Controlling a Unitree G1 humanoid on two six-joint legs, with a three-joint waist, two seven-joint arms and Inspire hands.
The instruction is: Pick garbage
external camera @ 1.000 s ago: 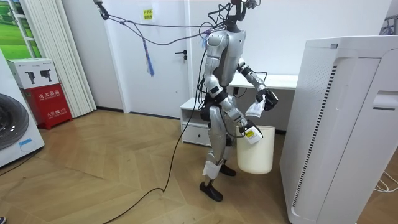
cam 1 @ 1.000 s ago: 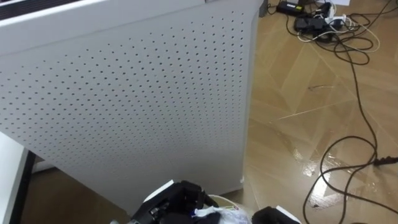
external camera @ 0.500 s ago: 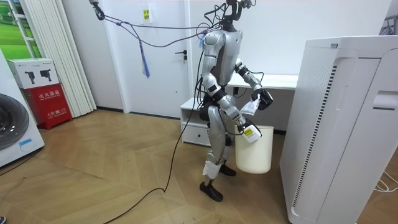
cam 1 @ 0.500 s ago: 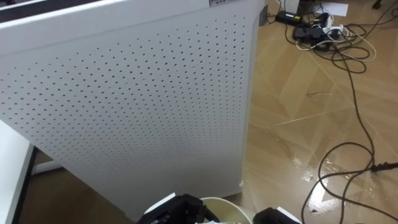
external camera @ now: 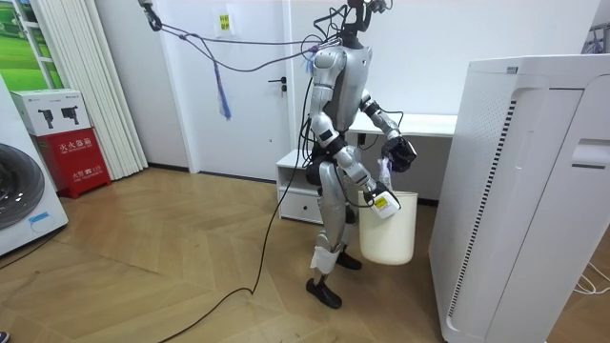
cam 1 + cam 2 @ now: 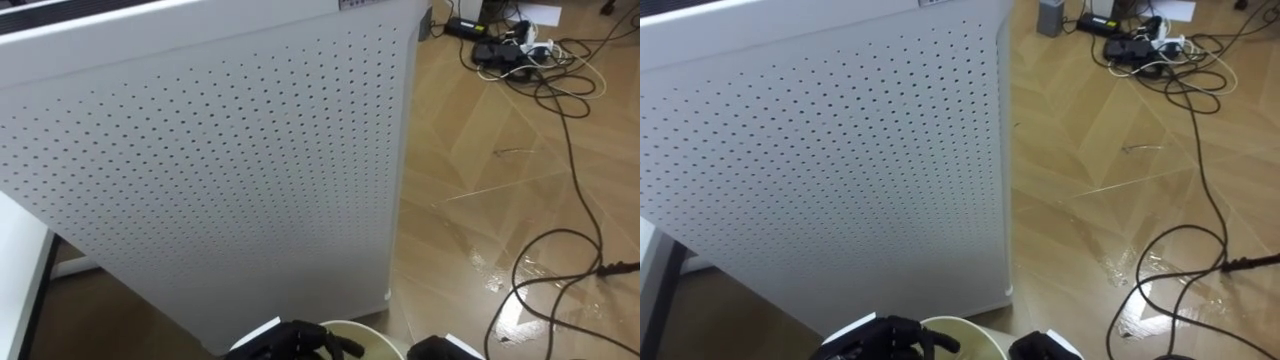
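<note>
Floor: one stretch of wood parquet. I stand on it as I did a second ago, between the desk and the cabinet, with the bin right in front of my legs.
Cabinet: one tall white unit with a dotted side panel. It sits a little lower in my eye views than a second ago, but everything shifts with it, so that is my head moving.
Desk: one white desk against the wall behind me.
Bin: one pale round bin lifted off the floor. More of its rim shows at the bottom of my eye views than a second ago.
Cables: one tangle near the far wall, plus one dark cable looping across the floor, unmoved.
Left hand: it is raised above the bin's mouth. A second ago it was curled round crumpled white garbage. Now its fingers reach out fairly straight over the rim and I see nothing in them.
Right hand: it is at the bin's rim, where it was before. It is nearly closed, gripping the bin.
Garbage: one pale scrap shows in the room view, just under my left hand and above the bin. I cannot tell whether it touches the hand.
</note>
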